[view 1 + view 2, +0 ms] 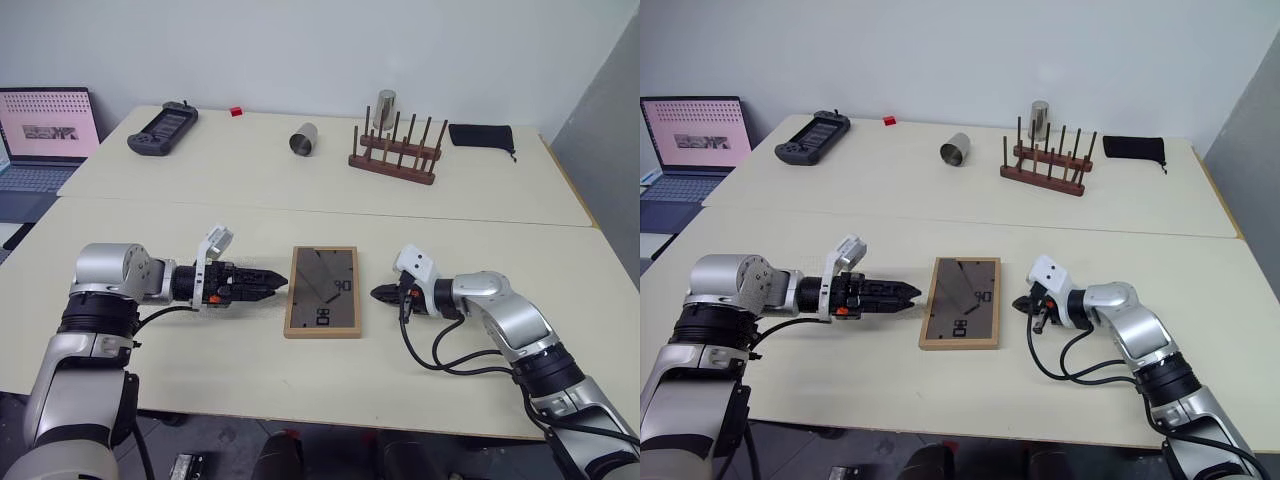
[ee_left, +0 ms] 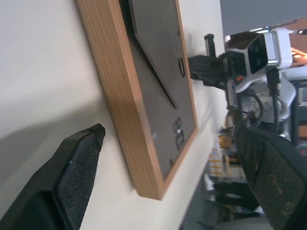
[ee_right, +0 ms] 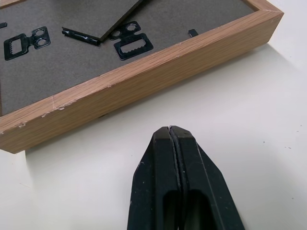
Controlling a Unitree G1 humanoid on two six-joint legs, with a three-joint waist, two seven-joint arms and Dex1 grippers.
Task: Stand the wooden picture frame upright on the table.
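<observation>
The frame [image 1: 323,291] lies flat on the bench [image 1: 200,370], face down, between the two arms. Its border is light wood with visible grain, a little chipped along one edge in the right wrist view. The back panel is dark grey-brown, with small black metal hangers and clips fixed to it. A stand of the same dark board lies folded against the panel, one edge lifted slightly off it.

The left gripper [image 1: 281,285] points at the frame's left edge, just beside it without touching; its fingers [image 2: 79,163] are spread wide in the left wrist view. The right gripper [image 1: 375,294] sits just off the frame's right edge, its fingers [image 3: 180,172] pressed together with nothing between them, a strip of bare bench separating them from the wood.

The bench is pale cream, smooth, with a seam running across it behind the frame. Beyond the seam, well away from the frame, stand a dark wooden peg rack [image 1: 394,155] with a metal cup [image 1: 385,108] behind it, another cup [image 1: 304,139] lying on its side, a black handheld console [image 1: 162,127], a small red block [image 1: 237,111] and a black pouch [image 1: 482,136]. On the far left an open laptop [image 1: 44,135] shows a pink screen. A plain pale wall runs behind it all.
</observation>
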